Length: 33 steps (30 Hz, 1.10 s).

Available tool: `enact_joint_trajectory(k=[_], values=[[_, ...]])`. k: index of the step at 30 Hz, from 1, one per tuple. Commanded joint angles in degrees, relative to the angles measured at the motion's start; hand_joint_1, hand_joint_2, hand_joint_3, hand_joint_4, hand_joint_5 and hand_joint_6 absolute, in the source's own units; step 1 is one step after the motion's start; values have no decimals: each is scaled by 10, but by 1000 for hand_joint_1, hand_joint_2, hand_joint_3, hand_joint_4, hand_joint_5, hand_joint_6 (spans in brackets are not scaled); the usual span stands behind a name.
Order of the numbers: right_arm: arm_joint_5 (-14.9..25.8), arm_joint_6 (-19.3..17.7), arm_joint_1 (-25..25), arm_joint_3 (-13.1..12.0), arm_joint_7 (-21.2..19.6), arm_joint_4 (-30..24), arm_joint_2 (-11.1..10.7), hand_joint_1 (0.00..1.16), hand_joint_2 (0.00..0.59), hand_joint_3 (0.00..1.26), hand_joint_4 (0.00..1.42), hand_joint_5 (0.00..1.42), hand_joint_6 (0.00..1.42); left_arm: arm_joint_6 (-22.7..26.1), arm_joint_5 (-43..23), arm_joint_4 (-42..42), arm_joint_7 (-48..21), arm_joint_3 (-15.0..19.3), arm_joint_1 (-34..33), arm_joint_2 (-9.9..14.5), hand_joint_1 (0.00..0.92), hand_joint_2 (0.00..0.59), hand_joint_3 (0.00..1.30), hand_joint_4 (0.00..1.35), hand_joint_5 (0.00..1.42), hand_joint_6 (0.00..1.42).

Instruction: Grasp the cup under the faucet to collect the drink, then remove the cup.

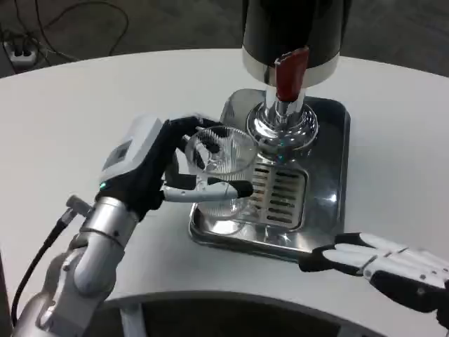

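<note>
A clear ribbed cup [223, 170] is held above the silver drip tray [330, 140], at its front left, just left of the slotted grate [277, 191]. My left hand [158, 168] wraps around the cup from the left, with its fingers across the front and back of the glass. The dispenser's chrome faucet [284, 119] with a red lever [290, 72] hangs behind and to the right of the cup. My right hand [382, 263] is held above the table near the tray's front right corner, fingers stretched out and holding nothing.
The black dispenser body [295, 31] rises at the back of the tray. The round white table [84, 105] stretches to the left and behind. Cables and a power strip [21, 49] lie on the floor at the far left.
</note>
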Motion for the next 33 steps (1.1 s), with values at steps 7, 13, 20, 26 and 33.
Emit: enact_joint_trajectory(k=[7,13,20,26,33], values=[[5,-25,25,-11,-14,-8,7,512,411,165,116,51,54,-22,12,89,58,-35,-89,-23,747,8,767,893,1104,1184],[3,-32,33,-9,-17,-8,10,512,411,165,116,50,50,-18,18,108,66,-48,-111,-26,736,6,767,893,1112,1186],[0,-36,40,-7,-22,-8,11,512,411,165,116,50,49,-15,27,126,71,-65,-126,-36,724,7,767,893,1117,1187],[-1,-40,48,-7,-22,-8,17,512,411,165,116,50,49,-9,30,139,74,-76,-137,-40,717,7,767,893,1118,1187],[-3,-39,47,-4,-21,-8,20,512,411,165,116,50,49,-5,29,145,75,-85,-140,-38,714,6,761,883,1118,1187]])
